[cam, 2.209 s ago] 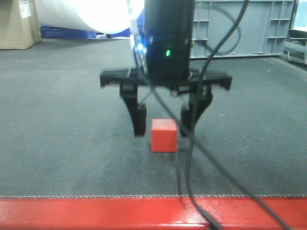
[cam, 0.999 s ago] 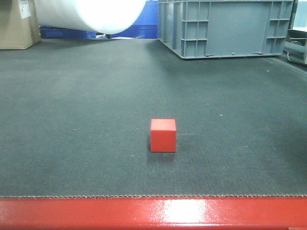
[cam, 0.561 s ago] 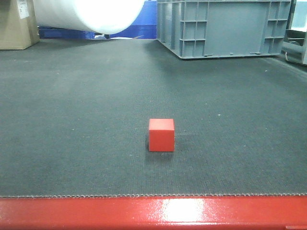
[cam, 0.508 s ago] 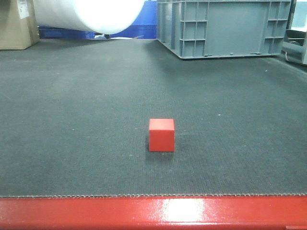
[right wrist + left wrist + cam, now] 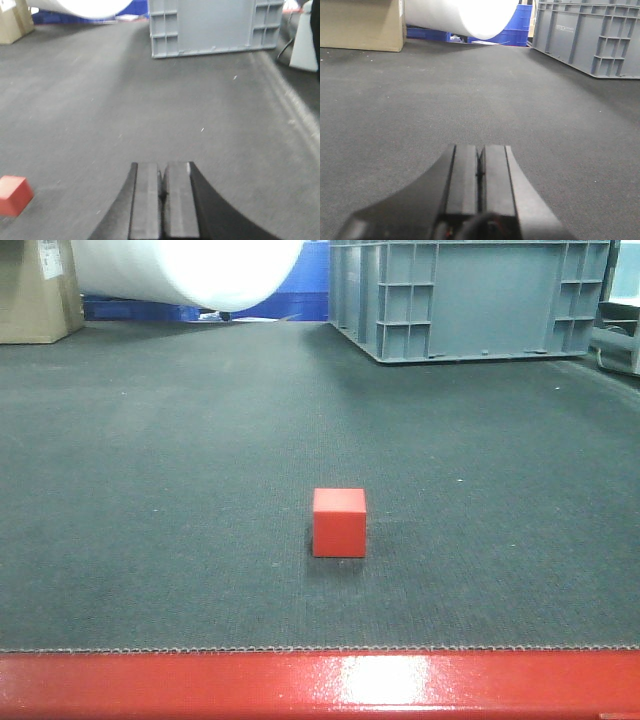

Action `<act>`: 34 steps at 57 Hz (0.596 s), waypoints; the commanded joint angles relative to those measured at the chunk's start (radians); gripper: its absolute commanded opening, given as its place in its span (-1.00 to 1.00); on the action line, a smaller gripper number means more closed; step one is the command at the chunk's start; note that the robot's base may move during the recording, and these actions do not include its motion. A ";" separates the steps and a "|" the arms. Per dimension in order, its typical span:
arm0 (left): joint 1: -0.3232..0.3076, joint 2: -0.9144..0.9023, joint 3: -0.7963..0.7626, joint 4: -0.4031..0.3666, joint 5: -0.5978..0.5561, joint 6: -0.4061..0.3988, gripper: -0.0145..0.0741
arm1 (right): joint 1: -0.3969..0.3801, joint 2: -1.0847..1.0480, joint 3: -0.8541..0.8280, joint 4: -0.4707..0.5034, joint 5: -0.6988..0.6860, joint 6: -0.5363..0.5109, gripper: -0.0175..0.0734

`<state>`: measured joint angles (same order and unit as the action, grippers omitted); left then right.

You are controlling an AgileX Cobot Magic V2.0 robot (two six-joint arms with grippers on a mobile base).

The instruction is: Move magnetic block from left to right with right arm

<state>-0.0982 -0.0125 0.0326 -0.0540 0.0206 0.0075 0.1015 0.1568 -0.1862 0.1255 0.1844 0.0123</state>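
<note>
While the front view shows no arm at all, the magnetic block sits alone on the dark mat, near its front red edge. From the right wrist it's cut off at the left border, a bit blurry. Right gripper is raised over the mat, fingers pressed together, holding nothing. Left gripper is closed too, empty. Grey crate sits far right, its top cropped.

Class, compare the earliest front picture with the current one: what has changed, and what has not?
The hand that straddled the block, jaws open, has left the front view without it. Both hands, right and left, are now shut and empty. The block sits where it was on the mat.
</note>
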 commanded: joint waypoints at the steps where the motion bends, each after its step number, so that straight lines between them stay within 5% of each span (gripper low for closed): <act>1: -0.005 -0.011 0.008 -0.003 -0.083 -0.007 -0.96 | -0.026 -0.014 0.004 -0.067 -0.193 -0.012 -0.47; 34: -0.005 -0.011 0.008 -0.003 -0.083 -0.007 -0.96 | -0.070 -0.188 0.217 -0.072 -0.250 -0.012 -0.47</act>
<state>-0.0982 -0.0125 0.0326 -0.0540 0.0206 0.0075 0.0381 -0.0095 0.0303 0.0627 0.0251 0.0100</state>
